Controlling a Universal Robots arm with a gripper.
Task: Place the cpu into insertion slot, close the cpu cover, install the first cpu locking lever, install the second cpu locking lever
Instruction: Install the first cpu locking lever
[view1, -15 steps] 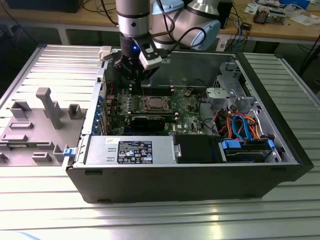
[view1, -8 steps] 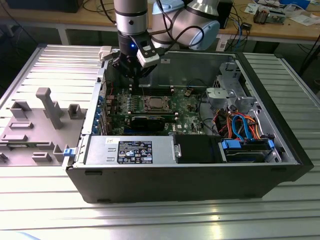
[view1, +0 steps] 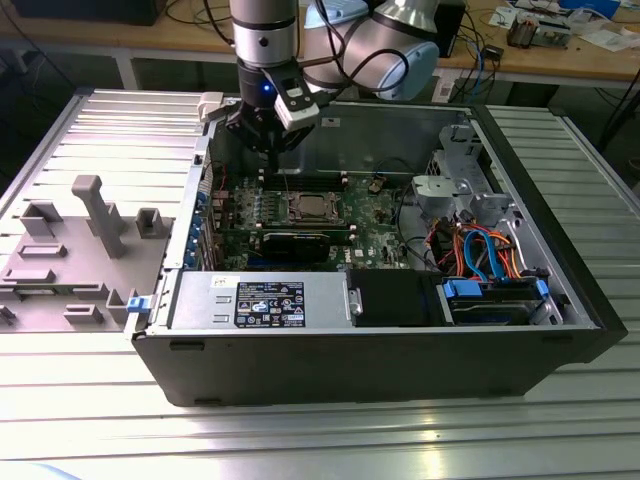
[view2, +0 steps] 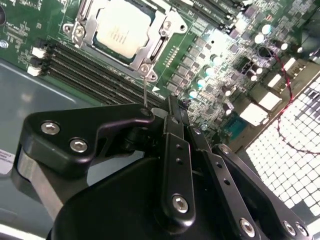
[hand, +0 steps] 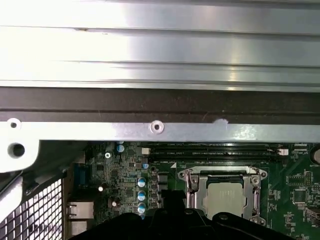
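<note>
While the gripper (view2: 172, 107) hangs above the green board, its fingers (view2: 176, 150) are pressed together with nothing big between them. A thin wire lever (view2: 145, 87) stands up right at the fingertips and runs down to a corner of the insertion slot (view2: 122, 32). The cpu (view2: 124, 25) already sits in that slot, and the cpu cover (view2: 160, 37) lies flat around it, just past the fingers.

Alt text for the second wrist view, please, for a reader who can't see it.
The black claw hangs over the green motherboard, its fingers closed together beside a thin wire lever rising from the socket corner. Beyond it the silver cpu sits in the insertion slot, framed by the cpu cover.
</note>
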